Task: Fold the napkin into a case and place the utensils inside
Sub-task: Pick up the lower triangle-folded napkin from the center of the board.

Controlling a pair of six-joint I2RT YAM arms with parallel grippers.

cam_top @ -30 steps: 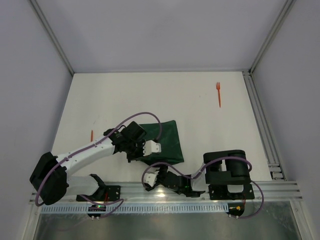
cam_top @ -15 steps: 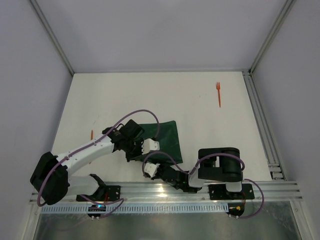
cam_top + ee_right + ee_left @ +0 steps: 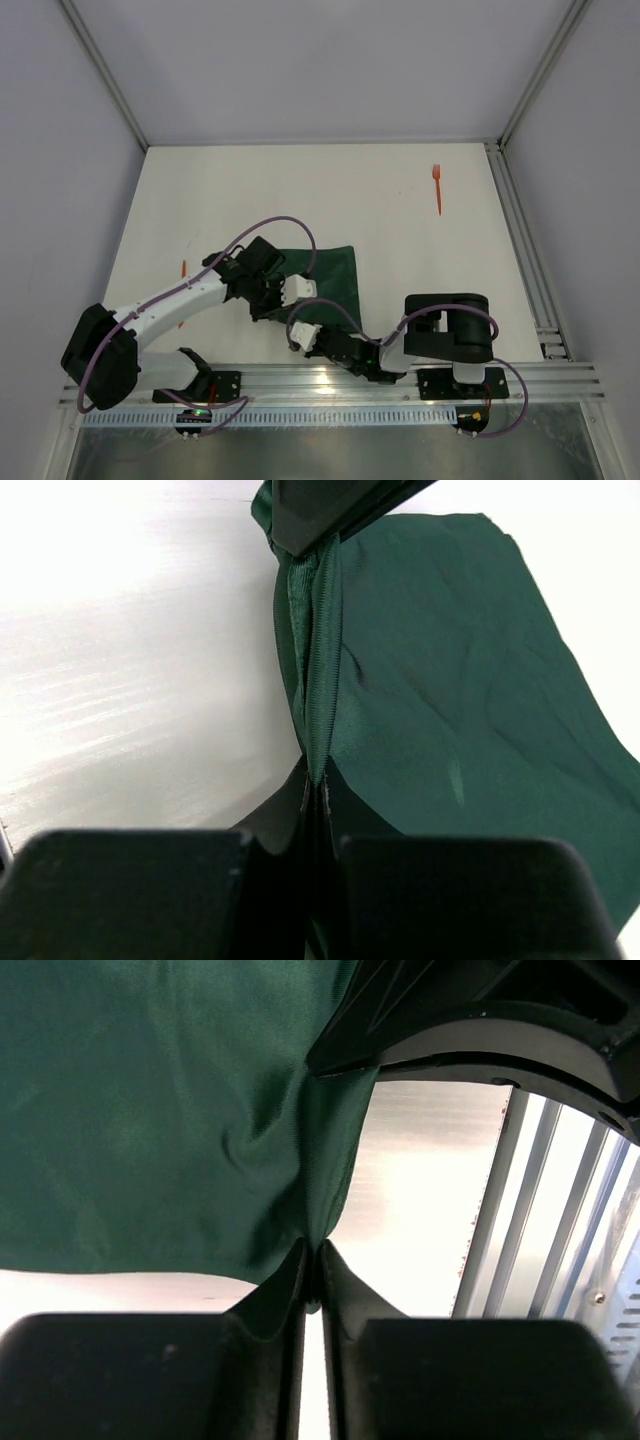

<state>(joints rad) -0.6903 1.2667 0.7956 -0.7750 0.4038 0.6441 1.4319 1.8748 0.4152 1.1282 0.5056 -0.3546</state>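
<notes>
The dark green napkin (image 3: pixel 335 275) lies on the table's near middle. My left gripper (image 3: pixel 297 297) is shut on its near edge; the left wrist view shows cloth (image 3: pixel 150 1110) pinched between the fingertips (image 3: pixel 312 1260). My right gripper (image 3: pixel 303 328) is shut on the same edge just beside it, its jaws closed on the ribbed hem (image 3: pixel 322 680) in the right wrist view (image 3: pixel 320 785). An orange fork (image 3: pixel 437 188) lies at the far right. A second orange utensil (image 3: pixel 183 268) lies at the left, beside the left arm.
The metal rail (image 3: pixel 330 382) carrying the arm bases runs along the near edge, close behind both grippers. A grey frame rail (image 3: pixel 520 240) borders the table's right side. The left arm's purple cable (image 3: pixel 290 225) loops over the napkin.
My right gripper reached forward to the napkin's near edge and went from open to shut on it. The left gripper kept its grip and shifted slightly.
</notes>
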